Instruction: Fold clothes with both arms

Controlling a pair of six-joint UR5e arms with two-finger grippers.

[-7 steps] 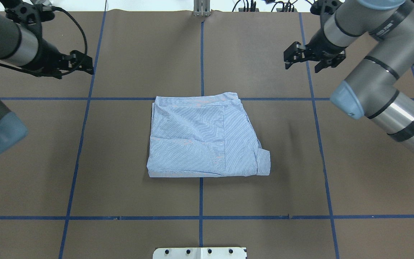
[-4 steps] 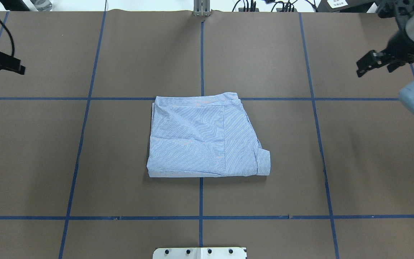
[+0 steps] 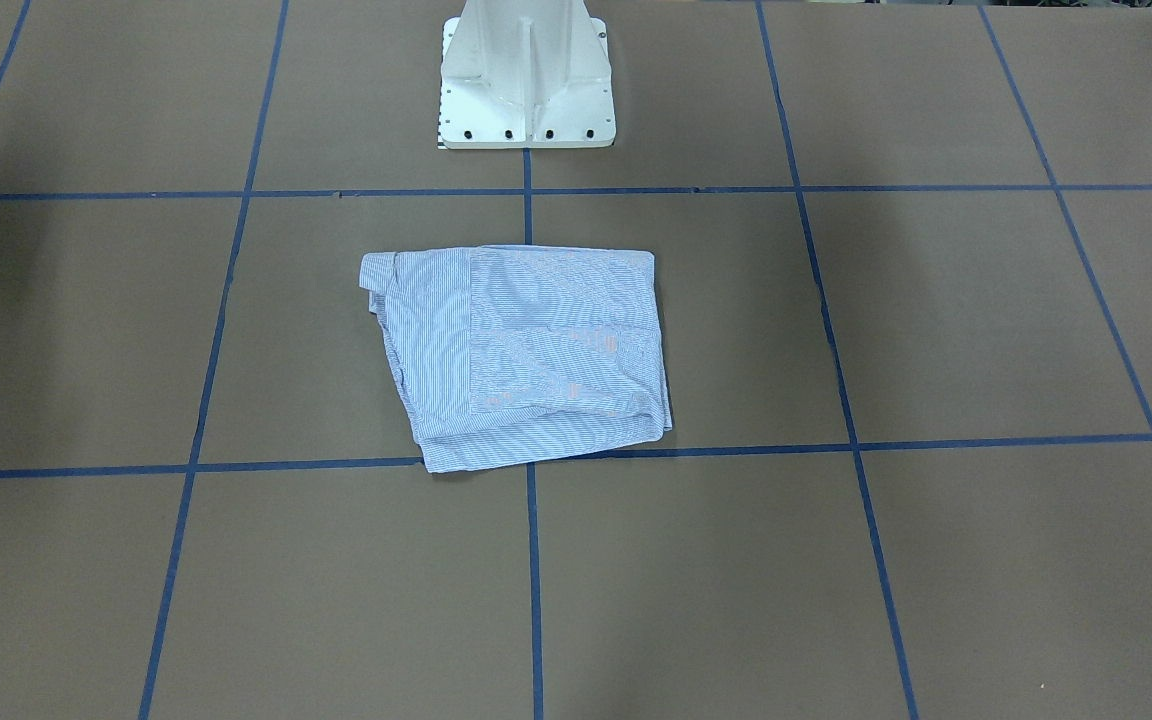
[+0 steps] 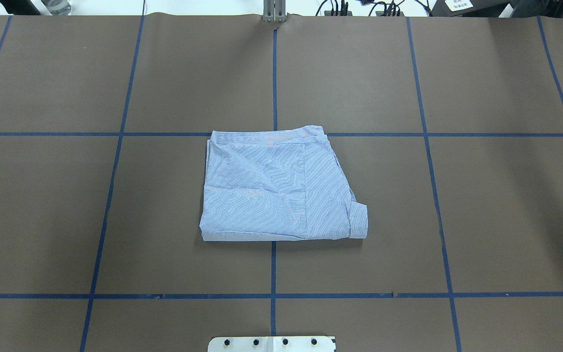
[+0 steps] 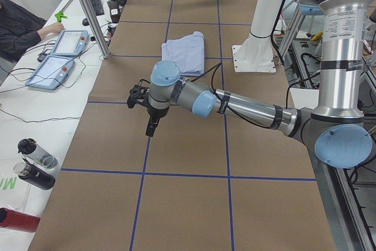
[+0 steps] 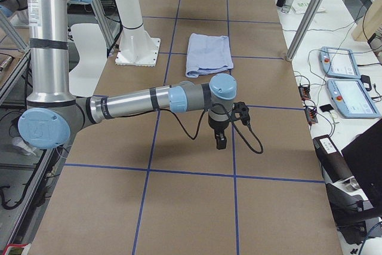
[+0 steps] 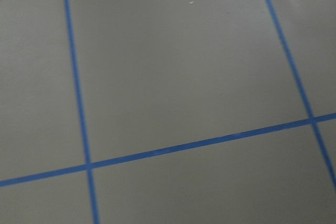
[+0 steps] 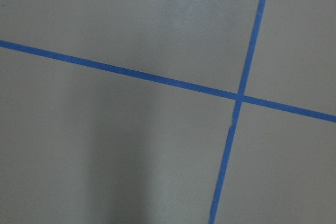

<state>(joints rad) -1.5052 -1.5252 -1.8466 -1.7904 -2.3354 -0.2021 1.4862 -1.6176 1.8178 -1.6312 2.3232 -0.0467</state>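
The clothes are one light blue-and-white pinstriped shirt (image 4: 276,188), folded into a compact rectangle on the brown table. It also shows in the front-facing view (image 3: 526,350) and, far off, in both side views (image 5: 183,48) (image 6: 209,54). Nothing touches it. My left gripper (image 5: 151,126) hangs over bare table well away from the shirt, toward the table's left end. My right gripper (image 6: 220,141) hangs likewise toward the right end. Both show clearly only in the side views, so I cannot tell whether they are open or shut. The wrist views hold only table and blue tape.
Blue tape lines (image 4: 273,73) grid the brown table. The white pedestal base (image 3: 526,80) stands on the near side of the shirt. Beside the table's far edge are control tablets (image 5: 59,57), bottles (image 5: 35,163) and a person's arm (image 5: 23,27).
Both arms have swung outward, left arm leftward and right arm rightward, and have left the overhead view. The shirt has not moved.
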